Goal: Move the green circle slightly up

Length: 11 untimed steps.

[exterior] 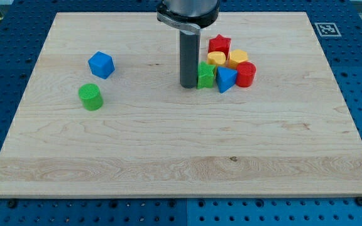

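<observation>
The pale wooden board lay on a blue pegged bench. My arm carried no pincer, only the rod, so there was nothing to open or close. My tip rested touching the left side of the green star-like block, at the edge of a tight cluster with the blue triangle, red cylinder, two yellow blocks and red star. The green circle sat well apart toward the view's left, just below the blue cube. I judged I needed to get under it to nudge it up.
</observation>
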Each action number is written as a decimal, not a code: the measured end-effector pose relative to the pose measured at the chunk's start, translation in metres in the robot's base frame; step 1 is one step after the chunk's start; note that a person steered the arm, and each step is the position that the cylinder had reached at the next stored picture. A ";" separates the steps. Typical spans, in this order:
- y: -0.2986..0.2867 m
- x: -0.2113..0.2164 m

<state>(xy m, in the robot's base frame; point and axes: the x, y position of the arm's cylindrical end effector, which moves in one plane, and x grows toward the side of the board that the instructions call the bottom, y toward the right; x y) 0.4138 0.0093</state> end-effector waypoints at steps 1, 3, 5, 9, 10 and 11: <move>-0.004 0.009; -0.048 0.083; -0.116 0.101; -0.217 0.066; -0.182 0.065; -0.154 0.061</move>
